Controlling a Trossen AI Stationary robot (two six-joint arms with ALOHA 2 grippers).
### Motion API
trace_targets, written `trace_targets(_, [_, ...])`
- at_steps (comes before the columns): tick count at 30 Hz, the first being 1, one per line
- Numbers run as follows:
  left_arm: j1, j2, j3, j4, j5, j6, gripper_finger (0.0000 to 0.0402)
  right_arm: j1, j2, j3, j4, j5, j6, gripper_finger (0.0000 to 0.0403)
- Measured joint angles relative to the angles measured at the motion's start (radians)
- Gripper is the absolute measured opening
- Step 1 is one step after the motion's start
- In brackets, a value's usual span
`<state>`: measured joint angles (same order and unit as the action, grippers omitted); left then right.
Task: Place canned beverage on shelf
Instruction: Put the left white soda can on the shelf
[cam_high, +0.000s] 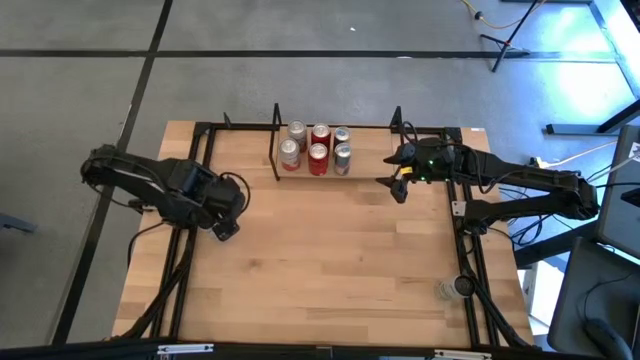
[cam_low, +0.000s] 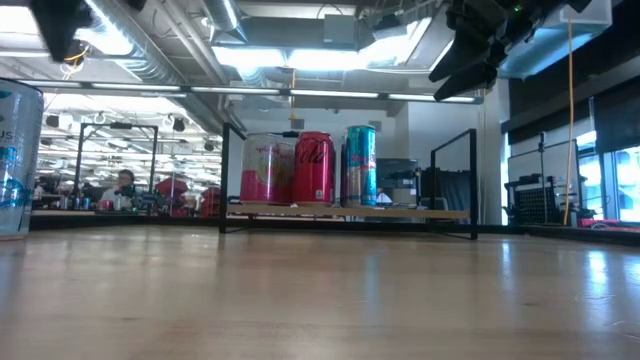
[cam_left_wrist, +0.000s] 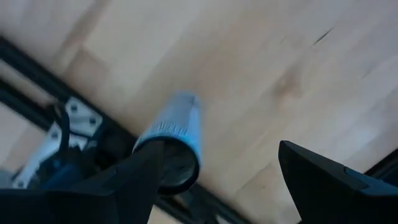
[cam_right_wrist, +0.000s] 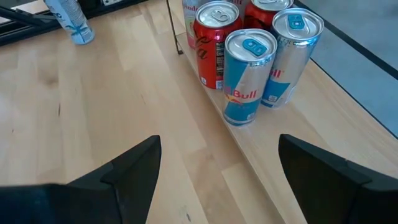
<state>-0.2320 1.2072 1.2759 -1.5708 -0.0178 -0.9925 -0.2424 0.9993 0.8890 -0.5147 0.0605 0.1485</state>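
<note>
The shelf (cam_high: 365, 174), a low light-wood board with black rod frames, stands at the table's far middle. Several cans stand upright on its left half: two pale pink (cam_high: 290, 153), two red (cam_high: 318, 158) and two blue-silver (cam_high: 342, 156). They also show in the right wrist view (cam_right_wrist: 249, 74) and in the low view (cam_low: 313, 168). My right gripper (cam_high: 397, 186) is open and empty, above the shelf's right end, to the right of the cans; it also shows in the low view (cam_low: 462, 68). My left gripper (cam_high: 228, 228) is open and empty over the table's left part.
A clear water bottle with a blue label (cam_high: 456, 288) stands near the table's near right corner, beside the black rail (cam_high: 470, 250); a different thing, a blue-and-white can, shows in the left wrist view (cam_left_wrist: 171, 140). Bare tabletop (cam_high: 330, 250) lies between the arms.
</note>
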Motion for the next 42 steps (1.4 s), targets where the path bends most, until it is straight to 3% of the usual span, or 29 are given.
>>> trace_targets(5, [0.043,-0.043,-0.097,-0.002,0.075,-0.053,0.0302,0.000,0.000,0.000,-0.001,0.000,-0.019,0.0308])
trace_targets(10, [0.064,-0.056,-0.111,0.001,0.129,-0.035,0.0302,0.000,0.000,0.000,0.000,0.002,-0.022,0.0308])
trace_targets(20, [0.065,-0.056,-0.111,0.000,0.072,-0.028,0.0304,0.000,0.001,0.000,0.037,0.036,-0.006,0.0308])
trace_targets(29, [0.064,-0.056,-0.111,0.000,0.027,-0.045,0.0391,0.000,0.001,0.000,0.042,0.034,0.002,0.0308])
trace_targets(34, [0.064,-0.056,-0.158,0.000,0.044,-0.022,0.0392,0.000,0.001,0.000,0.042,0.034,0.002,0.0308])
trace_targets(42, [0.030,-0.055,-0.303,0.000,0.180,-0.036,0.0399,0.000,0.001,0.000,0.042,0.033,0.002,0.0308])
